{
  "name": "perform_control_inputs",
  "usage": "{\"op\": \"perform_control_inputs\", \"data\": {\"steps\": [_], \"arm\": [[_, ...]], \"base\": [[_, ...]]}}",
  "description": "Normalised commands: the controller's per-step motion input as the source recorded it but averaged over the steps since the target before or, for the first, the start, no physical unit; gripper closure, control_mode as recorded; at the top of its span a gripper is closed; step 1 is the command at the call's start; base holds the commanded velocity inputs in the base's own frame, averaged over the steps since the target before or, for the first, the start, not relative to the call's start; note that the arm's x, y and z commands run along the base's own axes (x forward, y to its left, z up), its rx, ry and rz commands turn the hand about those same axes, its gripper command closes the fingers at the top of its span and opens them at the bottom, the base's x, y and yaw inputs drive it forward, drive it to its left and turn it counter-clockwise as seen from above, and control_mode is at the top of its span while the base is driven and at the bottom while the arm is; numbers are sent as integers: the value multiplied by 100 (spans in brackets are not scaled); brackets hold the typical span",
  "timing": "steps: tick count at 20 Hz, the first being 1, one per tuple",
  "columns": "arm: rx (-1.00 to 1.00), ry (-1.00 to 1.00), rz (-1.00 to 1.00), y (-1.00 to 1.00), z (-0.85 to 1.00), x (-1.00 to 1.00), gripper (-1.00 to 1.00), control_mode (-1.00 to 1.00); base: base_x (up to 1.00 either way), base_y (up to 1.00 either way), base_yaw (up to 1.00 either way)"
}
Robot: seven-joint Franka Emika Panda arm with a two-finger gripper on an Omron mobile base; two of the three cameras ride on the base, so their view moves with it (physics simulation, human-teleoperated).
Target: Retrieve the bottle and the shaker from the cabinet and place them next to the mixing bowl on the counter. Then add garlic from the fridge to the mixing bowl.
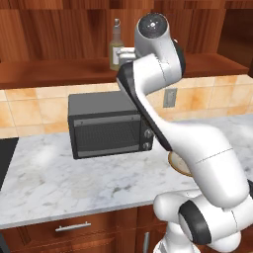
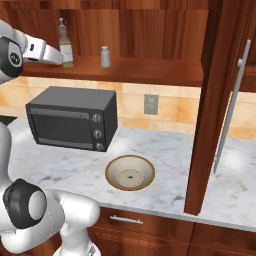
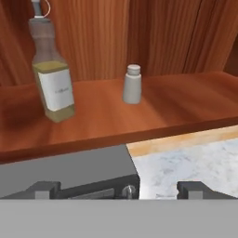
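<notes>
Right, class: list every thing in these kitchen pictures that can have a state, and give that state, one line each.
gripper: open, holding nothing, short of the shelf
bottle: upright on the cabinet shelf, capped
shaker: upright on the shelf, apart from the bottle
cabinet: open, door swung out
mixing bowl: upright on the counter, no garlic in it
toaster oven: door shut

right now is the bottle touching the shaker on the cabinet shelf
Apart. The hand view shows the bottle and the shaker standing with bare shelf board between them; the right base view shows the same gap.
</notes>
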Motion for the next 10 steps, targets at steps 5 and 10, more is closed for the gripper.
{"op": "perform_control_inputs", "data": {"steps": [5, 10], "arm": [[-12, 0, 0, 23, 32, 33, -100, -100], [-10, 0, 0, 12, 23, 37, -100, -100]], "base": [[0, 0, 0], [0, 0, 0]]}}
